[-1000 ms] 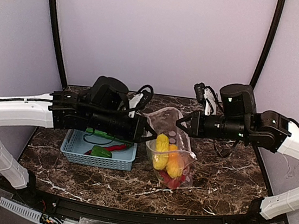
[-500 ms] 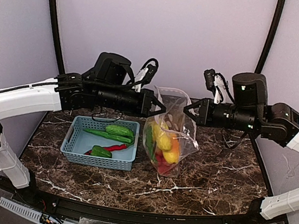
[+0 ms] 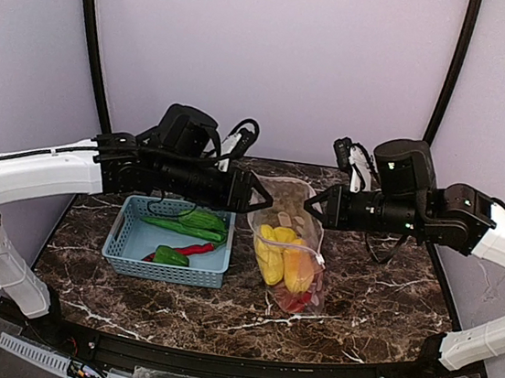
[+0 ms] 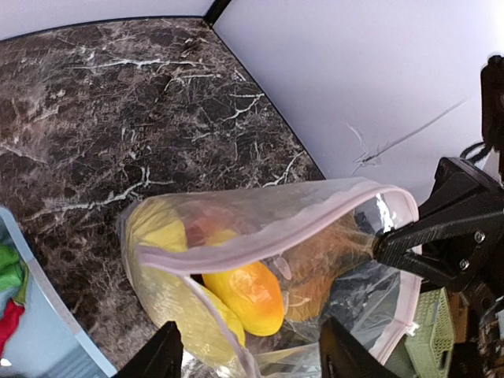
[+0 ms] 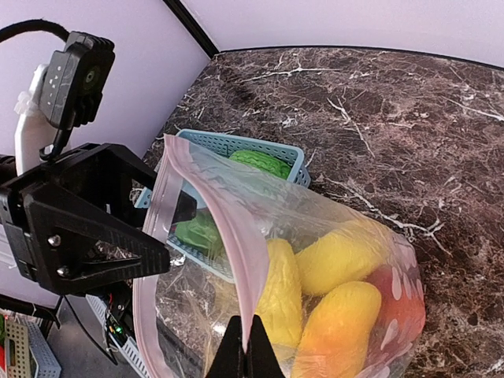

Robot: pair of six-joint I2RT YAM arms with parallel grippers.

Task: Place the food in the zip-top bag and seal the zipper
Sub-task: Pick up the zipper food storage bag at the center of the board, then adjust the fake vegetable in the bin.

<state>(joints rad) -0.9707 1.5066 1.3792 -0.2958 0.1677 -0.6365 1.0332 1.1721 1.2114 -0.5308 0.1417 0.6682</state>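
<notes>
The limp, slippery bag (image 3: 297,215) sags with light toy food (image 3: 282,262), so its stiffer zipper rim (image 4: 276,224) is probably the best hold: the right gripper (image 5: 244,350) pinches it, the left gripper (image 4: 250,340) stands spread.

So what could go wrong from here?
1. Only the right tool grips the zip-top bag, at its mouth edge; the left tool is open, so the bag may sag and the food slip out.
2. Cucumbers and a red chili lie in the basket; sealing now would leave them out.
</notes>
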